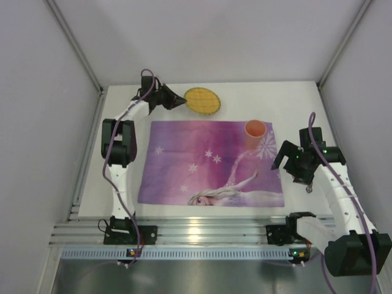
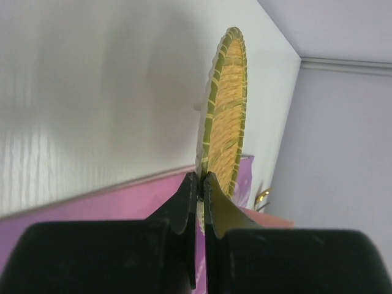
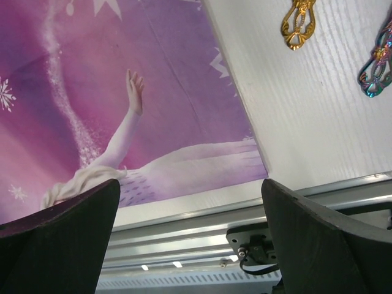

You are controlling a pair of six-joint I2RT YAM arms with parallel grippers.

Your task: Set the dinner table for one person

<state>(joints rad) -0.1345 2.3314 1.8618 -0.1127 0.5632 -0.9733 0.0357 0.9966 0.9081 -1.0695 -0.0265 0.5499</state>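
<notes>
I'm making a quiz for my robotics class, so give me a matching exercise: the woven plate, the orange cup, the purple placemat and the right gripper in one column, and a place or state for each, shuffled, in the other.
Column one:
1. woven plate
2. orange cup
3. purple placemat
4. right gripper

Column two:
A. open, holding nothing
B. spread flat on the table
C. pinched at its rim by the left gripper
D. standing on the placemat's far right corner

Pairs: 1-C, 2-D, 3-B, 4-A.

Overhead camera faces down on dinner table (image 1: 288,101); low wrist cameras share the placemat (image 1: 184,153).
</notes>
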